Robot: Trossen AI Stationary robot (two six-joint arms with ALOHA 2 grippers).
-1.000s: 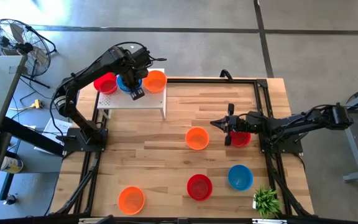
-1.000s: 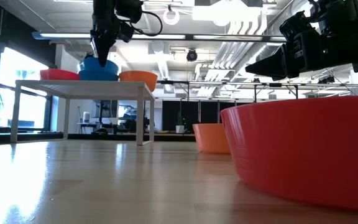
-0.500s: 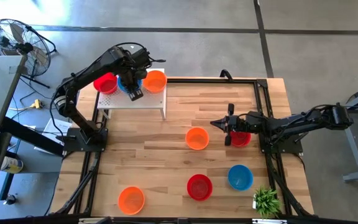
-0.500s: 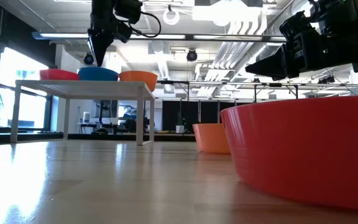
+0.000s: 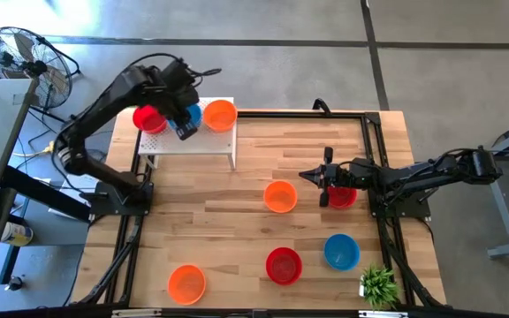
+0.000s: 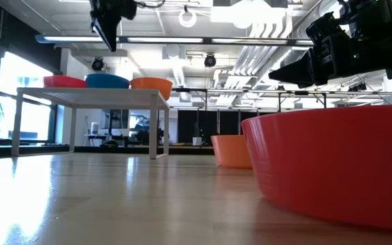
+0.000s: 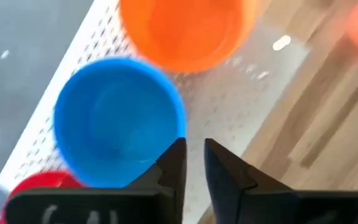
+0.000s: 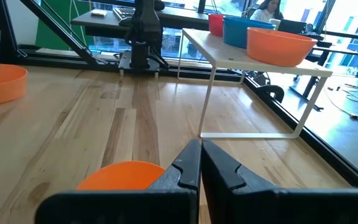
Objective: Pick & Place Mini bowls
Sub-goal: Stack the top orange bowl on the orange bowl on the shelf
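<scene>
Now the left gripper, fingers nearly closed and empty, hangs above the white stand, where the blue bowl sits between red and orange ones. The right gripper, closed and empty, is nearer the orange bowl, just to its right.

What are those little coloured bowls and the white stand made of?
The blue bowl looks like glossy moulded plastic, with a smooth, even sheen. The white stand looks like perforated sheet metal painted white, on thin legs, though it might be plastic.
</scene>
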